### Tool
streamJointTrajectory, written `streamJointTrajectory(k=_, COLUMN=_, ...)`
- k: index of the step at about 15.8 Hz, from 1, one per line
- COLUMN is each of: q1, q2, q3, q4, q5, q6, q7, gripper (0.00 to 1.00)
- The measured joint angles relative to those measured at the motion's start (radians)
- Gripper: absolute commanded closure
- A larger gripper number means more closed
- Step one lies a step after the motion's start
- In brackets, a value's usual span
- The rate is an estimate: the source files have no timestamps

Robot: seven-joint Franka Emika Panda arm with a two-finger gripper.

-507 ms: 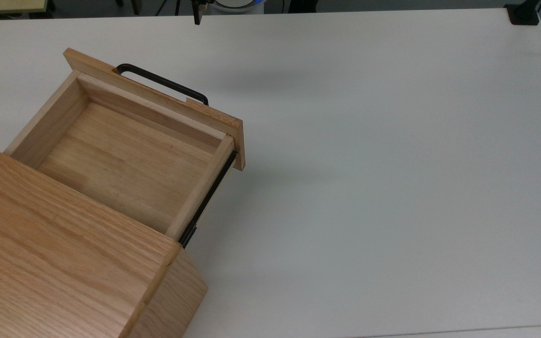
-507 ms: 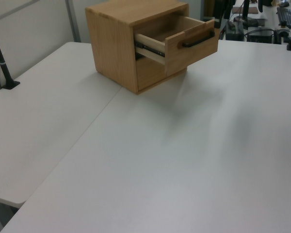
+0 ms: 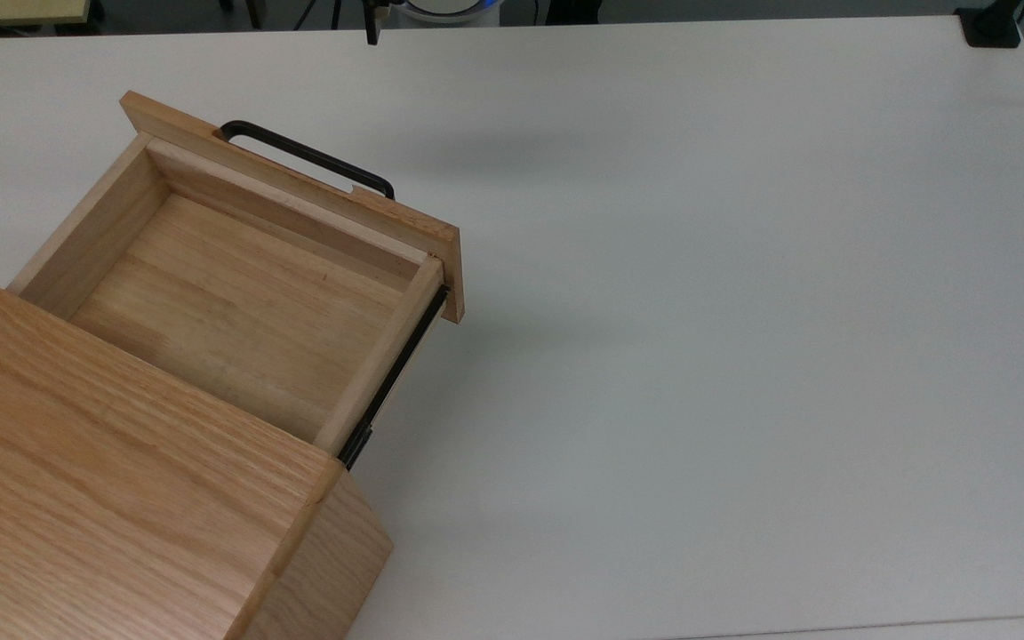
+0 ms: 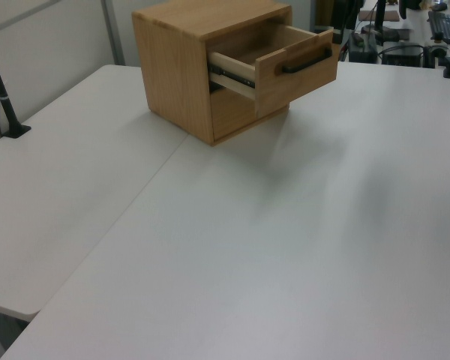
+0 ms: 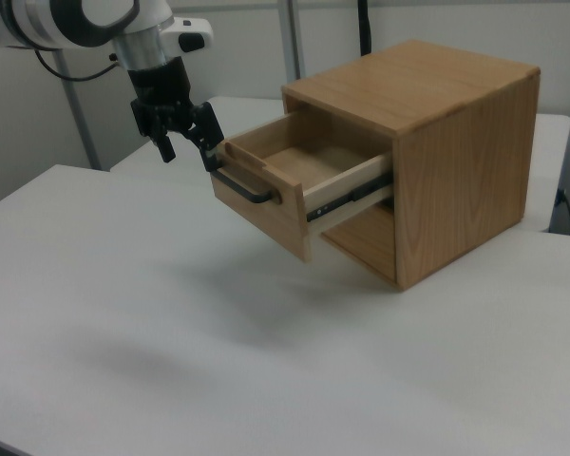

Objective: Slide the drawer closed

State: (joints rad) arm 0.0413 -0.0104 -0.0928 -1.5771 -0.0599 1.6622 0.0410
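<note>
The drawer (image 3: 236,293) stands pulled far out of the oak cabinet (image 3: 112,507) at the top view's lower left, and its inside is empty. Its flat front panel (image 5: 256,204) carries a black bar handle (image 3: 308,158) facing away from the cabinet. A black side rail (image 3: 396,378) shows under the drawer's side. In the right view my gripper (image 5: 187,155) hangs open just to the left of the front panel, level with its top edge and close to the handle (image 5: 242,185), holding nothing. One finger (image 3: 372,31) pokes in at the top view's upper edge. The left view shows the drawer (image 4: 296,71) open toward its right.
The cabinet sits on a wide white table (image 3: 699,356). A black clamp base (image 3: 992,27) stands at the top view's upper right corner. A black post (image 4: 4,105) rises at the left view's left edge. Cables and equipment lie beyond the table (image 4: 405,37).
The finger at the top view's upper edge has not moved. The drawer has not moved.
</note>
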Motion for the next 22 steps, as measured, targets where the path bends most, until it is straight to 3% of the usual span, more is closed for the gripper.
streamJointTrajectory(k=3, q1=0.000, q2=0.000, q3=0.000, q4=0.000, q5=0.000, q6=0.000, q7=-0.003, gripper=0.00)
streamJointTrajectory(k=7, q1=0.001, q2=0.003, q3=0.000, q4=-0.007, q5=0.000, q6=-0.001, q7=-0.009, gripper=0.47)
streamJointTrajectory(k=9, q1=0.005, q2=0.018, q3=0.000, q4=-0.013, q5=0.009, q6=-0.001, q7=0.029, gripper=0.80)
streamJointTrajectory(k=10, q1=0.008, q2=0.035, q3=0.000, q4=-0.014, q5=0.013, q6=-0.001, q7=0.060, gripper=0.90)
streamJointTrajectory(k=13, q1=0.017, q2=0.075, q3=0.002, q4=-0.014, q5=0.014, q6=0.019, q7=0.150, gripper=1.00)
streamJointTrajectory(k=22, q1=0.016, q2=0.149, q3=0.003, q4=-0.013, q5=0.014, q6=0.249, q7=0.426, gripper=1.00)
